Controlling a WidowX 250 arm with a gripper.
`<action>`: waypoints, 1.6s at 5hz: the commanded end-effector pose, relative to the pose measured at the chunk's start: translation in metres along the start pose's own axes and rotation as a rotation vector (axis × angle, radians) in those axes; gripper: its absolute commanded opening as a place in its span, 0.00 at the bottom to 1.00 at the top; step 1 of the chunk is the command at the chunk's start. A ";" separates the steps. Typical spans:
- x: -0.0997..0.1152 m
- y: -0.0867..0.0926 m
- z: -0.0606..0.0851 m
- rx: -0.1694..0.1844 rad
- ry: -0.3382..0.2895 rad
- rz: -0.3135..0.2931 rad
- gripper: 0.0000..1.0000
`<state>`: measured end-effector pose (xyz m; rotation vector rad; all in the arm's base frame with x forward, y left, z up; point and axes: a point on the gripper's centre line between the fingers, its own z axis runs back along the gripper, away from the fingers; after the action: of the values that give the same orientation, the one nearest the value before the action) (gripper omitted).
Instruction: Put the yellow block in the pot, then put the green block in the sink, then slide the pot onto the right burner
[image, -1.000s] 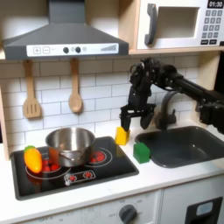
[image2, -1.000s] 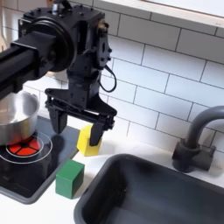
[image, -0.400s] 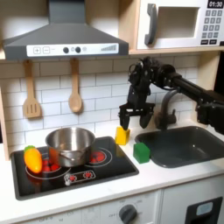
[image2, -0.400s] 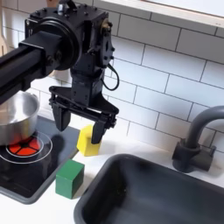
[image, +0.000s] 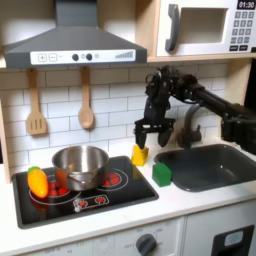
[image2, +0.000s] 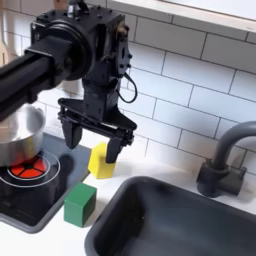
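I judge that none of the three steps is done yet. My end effector (image2: 96, 140) hangs with its fingers spread apart and nothing between them, poised right over the yellow block (image2: 100, 160). In the second exterior view the block stands on the white surface (image: 205, 199) at the stove's back corner, just below the two fingertips, and I cannot tell whether they touch it.

In the first exterior view the same yellow block (image: 138, 154) sits at about 3 o'clock from the pot (image: 80, 166), which rests on the black stovetop (image: 110, 192) over the red burner on the first exterior view's left. The burner ring (image: 112, 179) on the first exterior view's right, beside the pot, is uncovered, so the slide is still to do. From here I see nothing yellow inside the pot.

The green block (image: 162, 174) lies on the surface's strip between stovetop and sink (image: 205, 166), at roughly 5 o'clock from the yellow one; in the second exterior view the green block (image2: 80, 203) is near the basin's rim but outside it. The sink holds no block that I can see.

So I read this as the very start: a grasp on the yellow block is being lined up, with all three placements remaining.
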<state>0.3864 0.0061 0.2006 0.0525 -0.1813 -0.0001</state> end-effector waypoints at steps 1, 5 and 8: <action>0.013 -0.005 -0.010 0.000 0.016 -0.047 1.00; 0.022 -0.010 -0.035 0.039 0.074 -0.052 1.00; 0.032 -0.008 -0.025 0.038 0.048 -0.048 1.00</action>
<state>0.4219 -0.0024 0.1803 0.0929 -0.1274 -0.0450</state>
